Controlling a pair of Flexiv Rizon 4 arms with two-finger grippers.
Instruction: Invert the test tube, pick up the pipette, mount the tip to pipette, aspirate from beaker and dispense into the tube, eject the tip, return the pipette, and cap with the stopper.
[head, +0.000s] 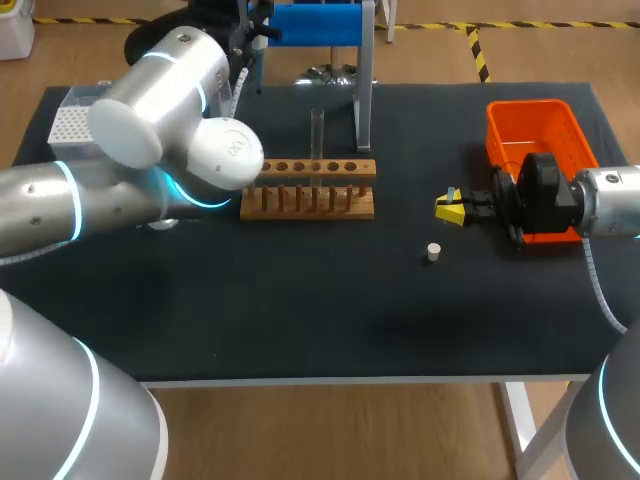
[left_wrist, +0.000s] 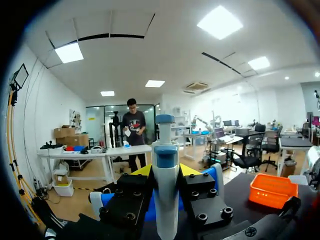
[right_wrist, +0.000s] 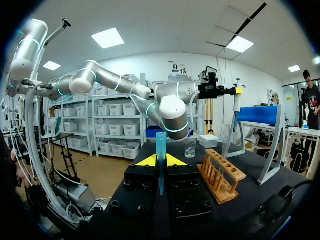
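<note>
My left gripper (left_wrist: 166, 171) is shut on the white pipette (left_wrist: 165, 200) with a blue top, which stands upright between its yellow tips. In the head view that gripper (head: 250, 35) is at the table's back, beside the blue pipette stand (head: 318, 24). My right gripper (head: 450, 209) hovers right of the rack, shut on a blue pipette tip (right_wrist: 161, 157) that points down between its fingers. A clear test tube (head: 317, 133) stands upright in the wooden rack (head: 308, 190). The small white stopper (head: 433, 252) lies on the mat in front of the right gripper. The beaker (right_wrist: 190, 148) stands beyond the tip.
An orange bin (head: 540, 135) sits at the right, partly under my right wrist. A white tip box (head: 72, 122) is at the back left. The stand's metal legs (head: 364, 100) rise just behind the rack. My left arm (head: 150, 110) covers the table's left part.
</note>
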